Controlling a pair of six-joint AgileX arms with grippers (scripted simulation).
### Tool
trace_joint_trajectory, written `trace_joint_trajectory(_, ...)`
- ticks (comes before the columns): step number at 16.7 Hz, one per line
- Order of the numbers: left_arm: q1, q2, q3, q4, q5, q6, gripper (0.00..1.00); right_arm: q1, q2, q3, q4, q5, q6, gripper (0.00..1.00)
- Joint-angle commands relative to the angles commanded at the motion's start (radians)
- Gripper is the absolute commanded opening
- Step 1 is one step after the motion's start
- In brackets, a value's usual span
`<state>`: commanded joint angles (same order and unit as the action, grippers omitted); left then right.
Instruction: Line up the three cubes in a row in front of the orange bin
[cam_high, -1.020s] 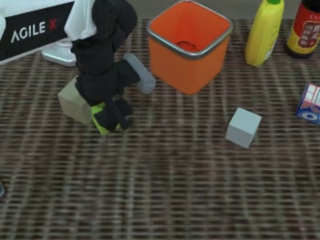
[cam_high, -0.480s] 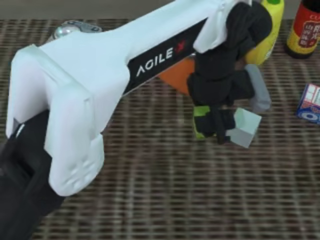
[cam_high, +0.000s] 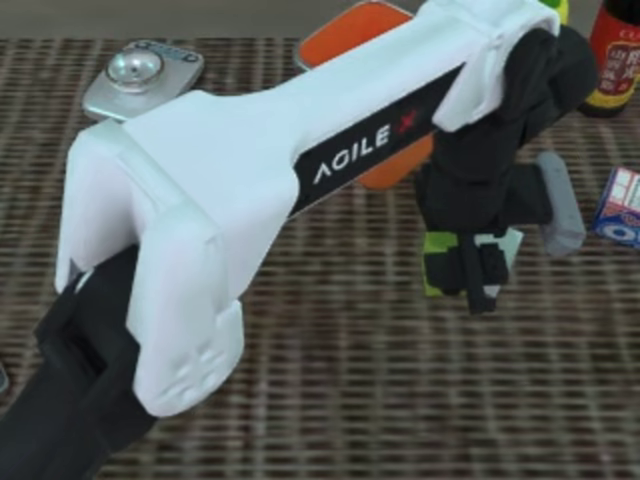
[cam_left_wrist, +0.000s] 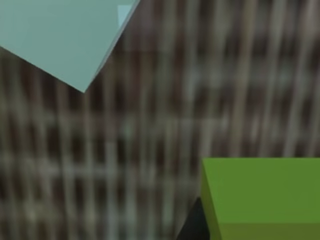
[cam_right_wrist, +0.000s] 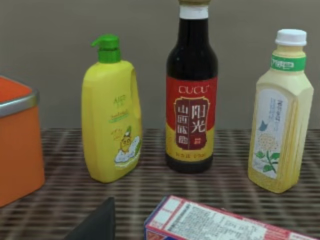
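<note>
My left gripper pinches the lime-green cube, edges square to the table, beside the grey-blue cube. I can see only the tip of my right gripper.

1. A rendered tabletop test scene, not a lived-in room: a brown woven mat covers the table before a plain beige wall.
2. Household goods stand as props: a yellow pump bottle, a dark sauce bottle, a pale drink bottle.
3. A white AgileX arm reaches across.
</note>
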<state>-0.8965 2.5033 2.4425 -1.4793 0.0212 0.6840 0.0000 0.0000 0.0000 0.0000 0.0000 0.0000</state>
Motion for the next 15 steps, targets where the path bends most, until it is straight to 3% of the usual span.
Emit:
trace_joint_trajectory(9,-0.001,-0.002,-0.262,0.256,0.001,0.000,0.00,0.000,0.000,0.000,0.000,0.000,0.000,1.00)
trace_joint_trajectory(14,-0.002,-0.001,-0.284,0.279,0.000,0.001,0.00,0.000,0.000,0.000,0.000,0.000,0.000,1.00)
trace_joint_trajectory(15,-0.002,-0.001,-0.284,0.279,0.000,0.001,0.08,0.000,0.000,0.000,0.000,0.000,0.000,1.00)
